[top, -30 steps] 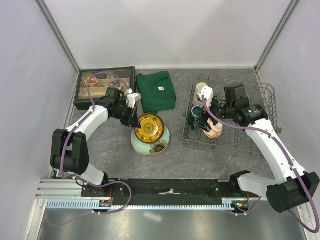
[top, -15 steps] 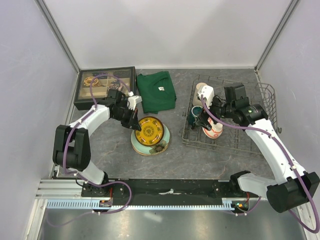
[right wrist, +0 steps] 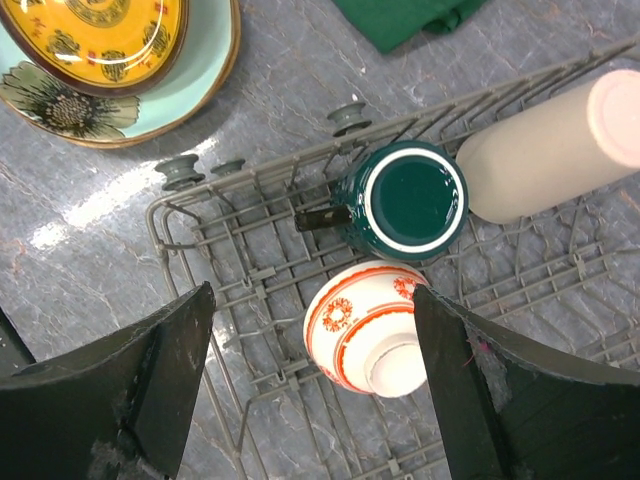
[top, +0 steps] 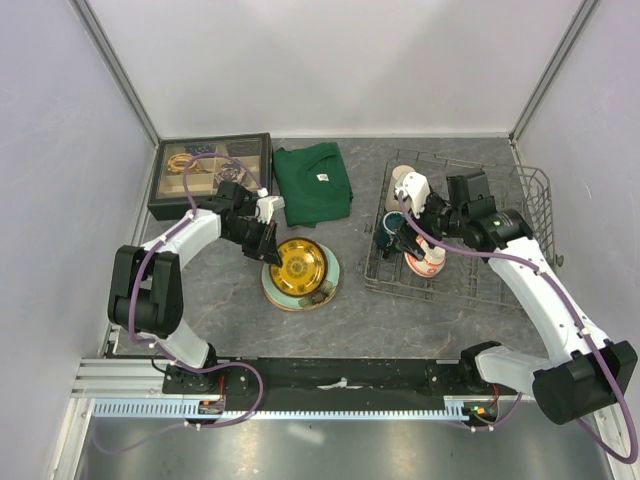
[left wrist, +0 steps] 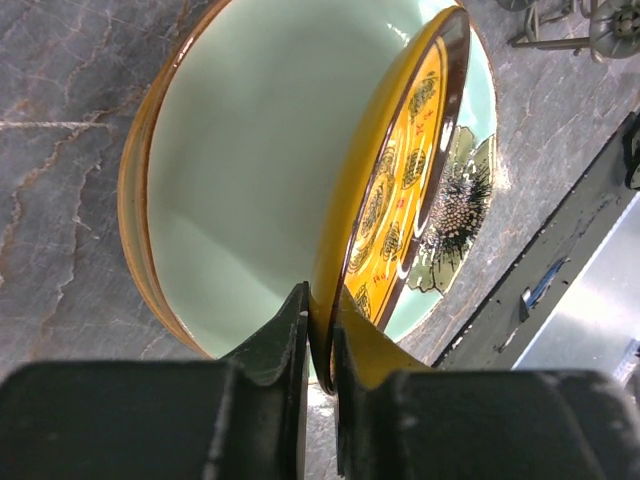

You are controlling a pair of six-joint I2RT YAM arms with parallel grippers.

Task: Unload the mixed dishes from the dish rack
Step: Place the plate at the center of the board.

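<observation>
Now the left hand (left wrist: 320,335) is pinching the yellow plate (left wrist: 400,210) by its rim, left of the rack (right wrist: 260,275); I think it should be opening slowly. The open right hand (right wrist: 315,370) is hovering above the rack.

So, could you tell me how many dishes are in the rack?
3: a beige tumbler tilted in the far left corner of the rack, a green mug beside it, and an overturned red-and-white bowl nearer the front. None seems hidden.

Bright, even overhead light, faint soft shadows, white glare patch on the grey table (right wrist: 85,210), sheen on glazed plates, left gripper's fingers (left wrist: 275,345) blurred close up
</observation>
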